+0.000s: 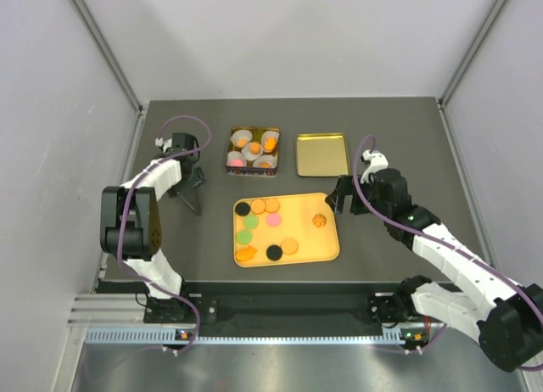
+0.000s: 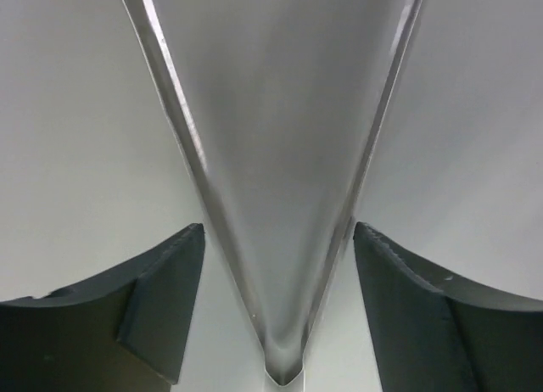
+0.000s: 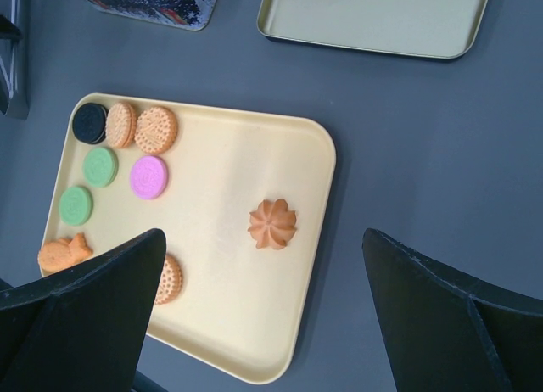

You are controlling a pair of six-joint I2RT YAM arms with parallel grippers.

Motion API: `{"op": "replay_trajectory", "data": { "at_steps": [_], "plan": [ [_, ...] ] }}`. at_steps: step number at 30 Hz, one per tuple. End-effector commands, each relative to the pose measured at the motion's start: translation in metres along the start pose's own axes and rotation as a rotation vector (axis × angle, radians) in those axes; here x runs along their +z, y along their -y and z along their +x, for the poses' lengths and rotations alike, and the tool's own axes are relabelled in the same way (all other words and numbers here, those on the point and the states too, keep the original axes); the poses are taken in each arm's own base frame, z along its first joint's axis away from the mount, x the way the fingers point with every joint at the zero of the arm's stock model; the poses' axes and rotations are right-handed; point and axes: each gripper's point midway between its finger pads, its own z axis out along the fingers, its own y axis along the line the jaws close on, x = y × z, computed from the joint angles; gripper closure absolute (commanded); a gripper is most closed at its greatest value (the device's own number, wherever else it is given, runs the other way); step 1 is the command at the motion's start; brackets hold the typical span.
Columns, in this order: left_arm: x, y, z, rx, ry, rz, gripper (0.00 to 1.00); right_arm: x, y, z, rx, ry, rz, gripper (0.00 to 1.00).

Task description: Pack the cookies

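Observation:
Several cookies lie on the yellow tray: two black ones, tan ones, a pink one, green ones and a flower-shaped orange one. More cookies sit in white paper cups inside the tin box. My right gripper hovers open at the tray's right edge. In the right wrist view the flower cookie lies between and below its wide-apart fingers. My left gripper is left of the box, open and empty, facing the metal tongs on the table.
A gold lid lies upside down to the right of the tin box, and its edge shows at the top of the right wrist view. Grey enclosure walls close in the dark table on three sides.

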Motion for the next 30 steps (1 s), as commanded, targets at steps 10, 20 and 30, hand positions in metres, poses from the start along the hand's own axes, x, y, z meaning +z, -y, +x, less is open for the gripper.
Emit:
{"op": "replay_trajectory", "data": {
  "at_steps": [10, 20, 30],
  "plan": [
    [-0.034, 0.001, -0.022, -0.026, 0.079, 0.062, 0.15, 0.006, 0.01, -0.019, 0.003, 0.013, 0.079, 0.0],
    [-0.158, 0.081, -0.04, 0.022, 0.203, 0.52, 0.2, 0.072, 0.054, -0.069, 0.057, -0.076, 0.216, 0.05],
    [-0.222, 0.189, 0.041, 0.258, 0.084, 0.931, 0.22, 0.178, 0.131, -0.057, 0.144, -0.234, 0.306, 0.19]
  ]
}}
